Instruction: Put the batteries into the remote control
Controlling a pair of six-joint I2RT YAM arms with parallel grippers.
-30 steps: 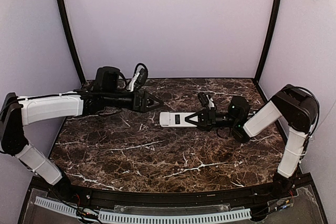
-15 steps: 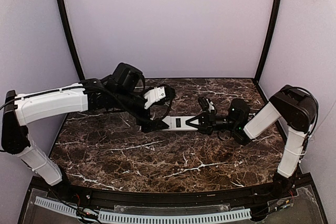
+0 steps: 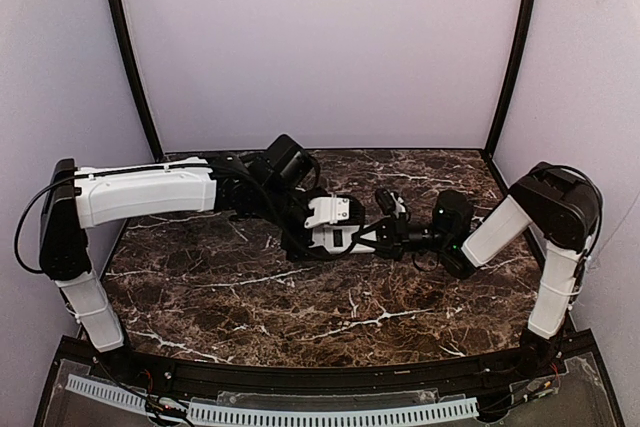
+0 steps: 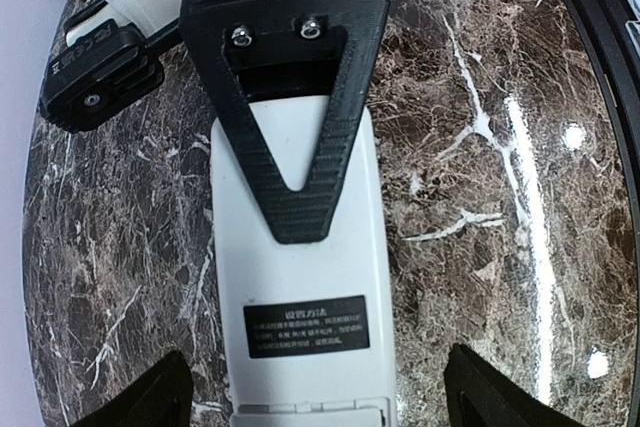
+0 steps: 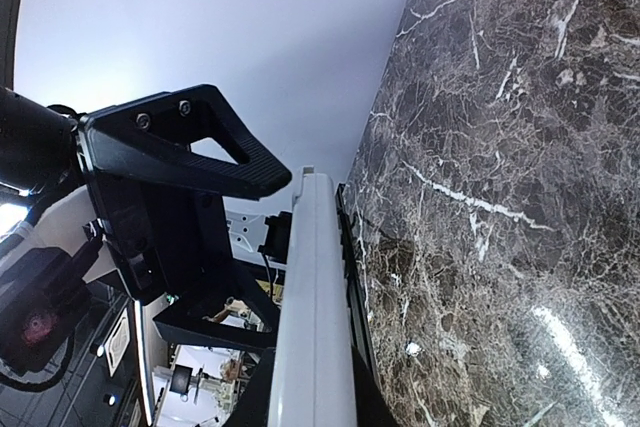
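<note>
White plastic is straddled by the left gripper (image 4: 318, 402): its fingers (image 4: 140, 399) are spread wide on either side of the remote control (image 4: 300, 277), with nothing gripped. The remote's long axis is aligned straight ahead between them, toward the right gripper (image 3: 378, 237), which is clamped on the far end over the marble table (image 4: 480, 147). Batteries are not seen in any view; the near end is cut off, and the compartment's state cannot be told.
</note>
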